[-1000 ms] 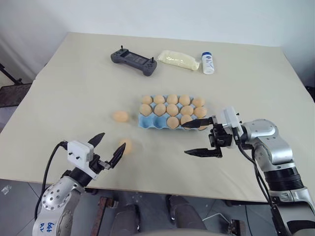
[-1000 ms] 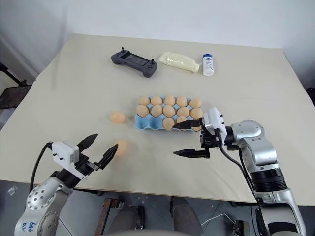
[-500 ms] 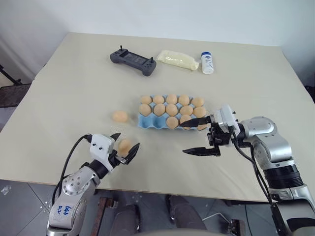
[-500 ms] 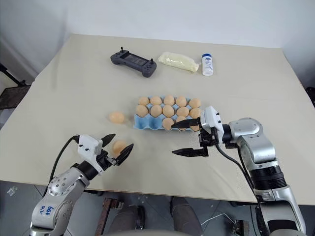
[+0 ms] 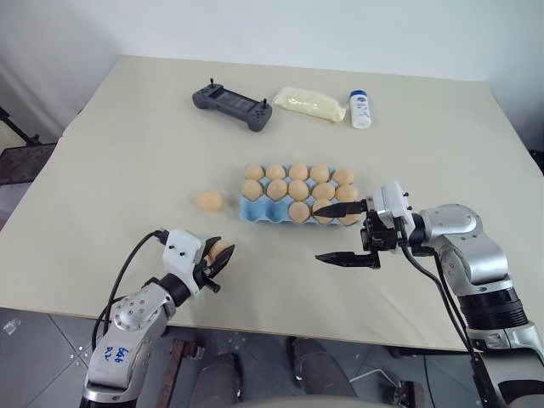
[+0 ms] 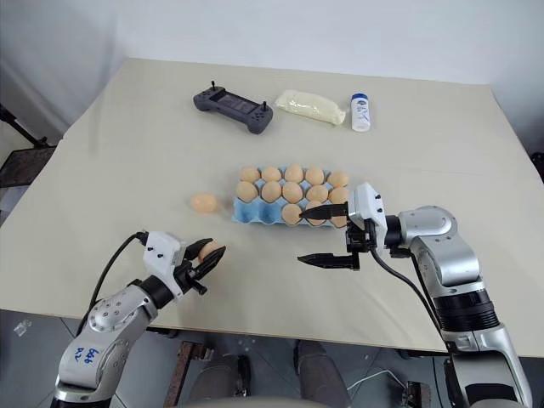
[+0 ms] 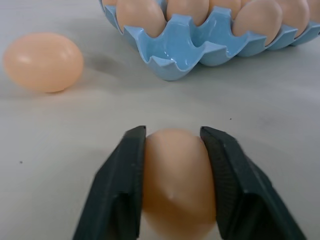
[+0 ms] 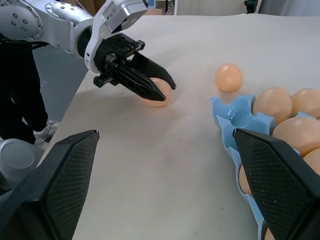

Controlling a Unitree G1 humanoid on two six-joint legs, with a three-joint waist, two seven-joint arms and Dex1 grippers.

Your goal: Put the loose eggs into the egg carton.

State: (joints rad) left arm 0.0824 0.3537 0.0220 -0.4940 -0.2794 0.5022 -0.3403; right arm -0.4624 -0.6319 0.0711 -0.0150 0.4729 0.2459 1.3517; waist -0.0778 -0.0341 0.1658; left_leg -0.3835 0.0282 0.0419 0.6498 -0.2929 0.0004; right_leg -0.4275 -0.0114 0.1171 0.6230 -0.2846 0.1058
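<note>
My left gripper (image 5: 219, 254) is shut on a tan loose egg (image 7: 177, 180) that rests on the table near its front edge; its black fingers (image 7: 125, 175) press both sides of the egg. A second loose egg (image 5: 208, 201) lies just left of the egg carton (image 5: 252, 213). The light-blue egg carton holds several eggs, and its near-left corner cup (image 7: 177, 52) is empty. My right gripper (image 5: 318, 231) hangs open at the carton's near right side, pointing left, with its upper finger over the front row and nothing between its fingers.
A dark grey gamepad (image 5: 231, 108), a pale plastic bag (image 5: 308, 104) and a small white bottle (image 5: 359, 109) lie in a row at the back of the beige table (image 5: 127, 153). The table's front edge runs just under my left gripper.
My left gripper moved forward and to the right around the near egg, then closed on it. The right arm has stayed where it was.
</note>
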